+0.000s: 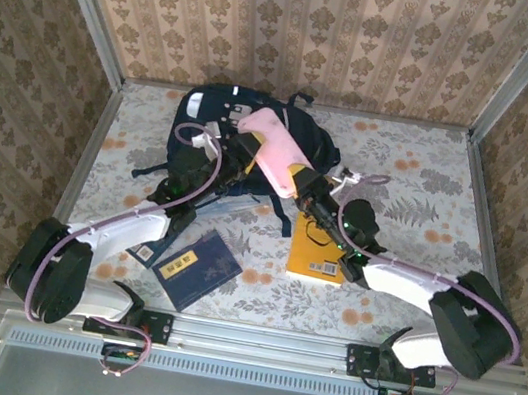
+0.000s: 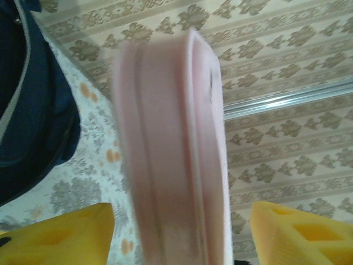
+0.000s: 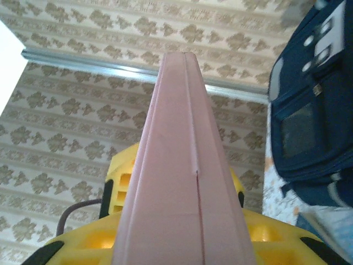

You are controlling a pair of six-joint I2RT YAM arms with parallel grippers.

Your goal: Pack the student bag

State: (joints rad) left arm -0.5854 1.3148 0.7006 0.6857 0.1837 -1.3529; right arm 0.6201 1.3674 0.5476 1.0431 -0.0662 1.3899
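The student bag lies flat on the counter in the upper middle of the top view, with a dark strap trailing off toward the left of the frame. The right tool is clamped on one end of a pink case, which juts out over the bag. In the right wrist view the case rises straight out from between the yellow fingers, and the bag's front pocket with its white patches sits at the right edge.

The left tool is up over the middle of the bag, by the case. In its own view its fingers stand wide apart with the blurred case in the gap, touching neither as far as can be seen, so it looks open and grips nothing. The bag shows at the upper left there. A blue book and a yellow book lie on the counter below the bag, well apart from each other.

The bag looks like soft, limp fabric: bulky rather than heavy, likely to sag and let its mouth fall closed. Whether the mouth is open now cannot be told. The best hold is probably the fabric lip beside the zip, pinched and lifted by the free tool; the strap would likely just pull slack
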